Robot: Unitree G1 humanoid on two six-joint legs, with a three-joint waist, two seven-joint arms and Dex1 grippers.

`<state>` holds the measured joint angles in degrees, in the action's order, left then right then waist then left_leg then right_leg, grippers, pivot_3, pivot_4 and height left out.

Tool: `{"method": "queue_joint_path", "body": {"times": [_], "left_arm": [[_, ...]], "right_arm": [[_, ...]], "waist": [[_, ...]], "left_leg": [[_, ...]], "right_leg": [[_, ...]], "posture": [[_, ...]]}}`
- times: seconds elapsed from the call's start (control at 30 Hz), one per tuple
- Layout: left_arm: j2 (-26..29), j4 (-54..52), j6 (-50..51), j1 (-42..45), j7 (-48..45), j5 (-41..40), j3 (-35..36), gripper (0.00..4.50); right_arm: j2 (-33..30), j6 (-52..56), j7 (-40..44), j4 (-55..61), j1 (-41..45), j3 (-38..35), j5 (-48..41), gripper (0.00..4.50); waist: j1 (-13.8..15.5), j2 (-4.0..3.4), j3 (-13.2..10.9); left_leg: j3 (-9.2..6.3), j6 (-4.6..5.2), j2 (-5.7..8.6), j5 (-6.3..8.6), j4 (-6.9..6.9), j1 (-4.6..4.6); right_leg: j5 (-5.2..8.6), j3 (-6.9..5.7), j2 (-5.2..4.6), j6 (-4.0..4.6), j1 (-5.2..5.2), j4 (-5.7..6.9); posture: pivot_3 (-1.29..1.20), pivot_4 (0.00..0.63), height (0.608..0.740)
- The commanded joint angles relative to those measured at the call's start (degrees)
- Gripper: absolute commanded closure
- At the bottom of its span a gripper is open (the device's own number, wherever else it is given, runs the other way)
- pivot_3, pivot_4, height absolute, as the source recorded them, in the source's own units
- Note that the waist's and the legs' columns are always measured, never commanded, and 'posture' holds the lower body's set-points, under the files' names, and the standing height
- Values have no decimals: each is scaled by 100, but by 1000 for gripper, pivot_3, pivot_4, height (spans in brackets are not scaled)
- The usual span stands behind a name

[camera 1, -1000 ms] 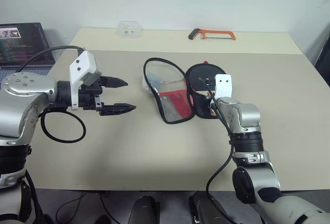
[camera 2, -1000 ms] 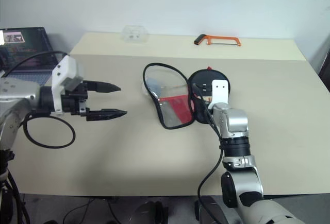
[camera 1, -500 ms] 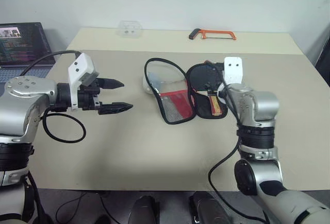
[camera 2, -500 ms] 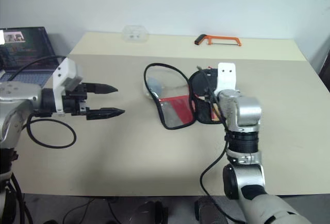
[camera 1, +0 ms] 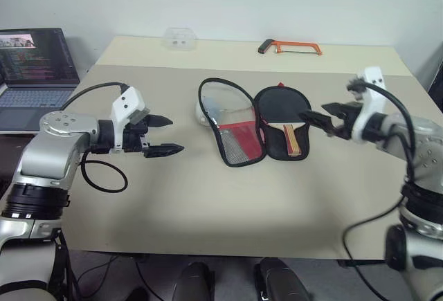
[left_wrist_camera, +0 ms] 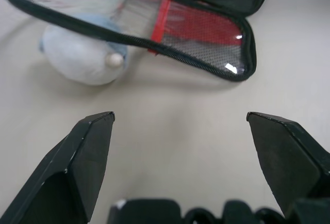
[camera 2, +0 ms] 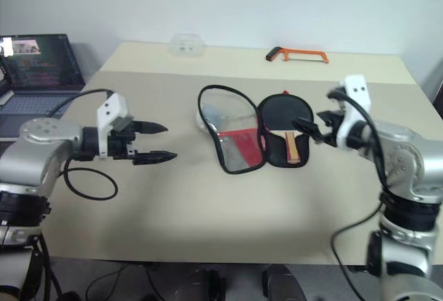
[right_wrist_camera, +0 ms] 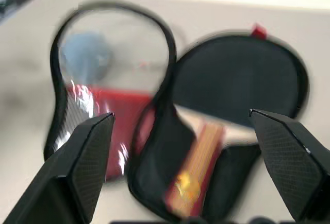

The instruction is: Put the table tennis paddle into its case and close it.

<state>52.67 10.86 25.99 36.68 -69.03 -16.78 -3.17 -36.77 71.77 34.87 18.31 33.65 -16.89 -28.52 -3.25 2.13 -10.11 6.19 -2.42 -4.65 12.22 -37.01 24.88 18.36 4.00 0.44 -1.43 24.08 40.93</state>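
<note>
At table centre: table tennis paddle (camera 1: 285, 111) lying inside open case (camera 1: 252, 122); lid flap unfolded left, unzipped. Closing left. Left gripper (camera 1: 160, 135), right gripper (camera 1: 313, 117) spread wide, empty.

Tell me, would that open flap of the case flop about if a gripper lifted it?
Probably. The case is black fabric with a clear panel and mesh, so its open flap would likely bend and sag. Its zip edge seems to hold an outline. The paddle lying in the other half should weigh that side down, so the flap may fold over without dragging it.
</note>
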Motion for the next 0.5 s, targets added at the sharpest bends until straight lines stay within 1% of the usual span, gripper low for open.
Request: {"method": "queue_joint_path", "body": {"times": [0.03,0.1,0.2,0.27,0.3,0.37,0.5], "left_arm": [[-201,237,-385,267,298,399,-127,0],[-405,256,-486,301,423,585,-284,0],[-643,85,-466,299,379,623,-428,0],[-760,25,-403,340,373,626,-466,0],[-797,19,-409,360,359,643,-492,0],[-853,1,-415,380,317,657,-527,0],[-902,26,-449,397,255,704,-552,0]], "right_arm": [[-449,-1014,1122,435,-409,-317,-522,35],[-795,-1253,1648,515,-764,-440,-744,35],[-1044,-1534,2022,325,-947,-777,-1081,35],[-1266,-1733,2437,329,-1222,-1049,-1303,35],[-1399,-1899,2597,320,-1415,-1131,-1257,35],[-1603,-2237,2687,183,-1706,-1246,-1063,35],[-1887,-2400,2895,-59,-2097,-1631,-1212,35]], "waist": [[-8,0,0],[2,0,0],[11,2,1],[15,2,1],[19,2,2],[27,2,2],[26,2,2]], "left_leg": [[0,0,-2,0,-1,-2],[-3,0,-2,0,-2,-6],[-10,0,-2,0,-8,-6],[-11,0,-1,0,-14,-6],[-15,0,-1,0,-14,-6],[-31,0,-2,0,-14,-7],[-52,0,3,0,-20,-19]], "right_leg": [[0,2,3,0,0,2],[0,1,4,0,-2,6],[-1,-3,3,-1,-13,3],[-1,-3,3,-2,-13,6],[-1,-4,3,-2,-16,6],[-1,-4,3,-2,-28,-2],[-1,-11,2,-2,-52,-4]], "posture": [[0,150,740],[0,150,740],[0,150,740],[0,150,740],[0,150,740],[0,150,740],[0,150,740]]}}
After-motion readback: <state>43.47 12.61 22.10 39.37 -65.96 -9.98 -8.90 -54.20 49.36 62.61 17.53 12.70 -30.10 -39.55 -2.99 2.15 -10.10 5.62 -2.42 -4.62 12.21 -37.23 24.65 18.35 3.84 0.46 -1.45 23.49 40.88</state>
